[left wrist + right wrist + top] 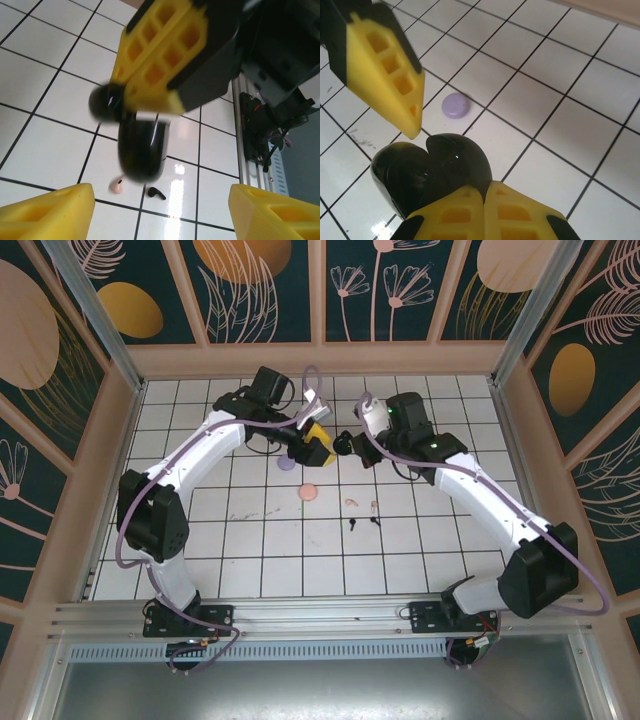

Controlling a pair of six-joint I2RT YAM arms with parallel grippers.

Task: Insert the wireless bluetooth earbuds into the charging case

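Observation:
My right gripper (484, 189) is shut on the rim of a black charging case (432, 167), held above the table with its lid hinged open. In the left wrist view that case (142, 150) hangs below the right gripper's yellow fingers (160, 55). My left gripper (161, 201) is open and holds nothing; it faces the case from close by, and one of its fingers (385, 70) shows beside the case. Both grippers meet at the table's middle back: left gripper (315, 435), right gripper (348, 445). On the tiles lie a pink earbud (116, 186) and a black earbud (156, 192). Pale pink earbuds (350, 502) and black earbuds (352, 523) lie nearer the front.
A closed lilac case (287, 465) lies on the tiles just left of the grippers, and this lilac case (455, 106) also shows beyond the black case. A closed pink case (308, 493) sits a little in front of it. Patterned walls enclose the white tiled table (200, 540).

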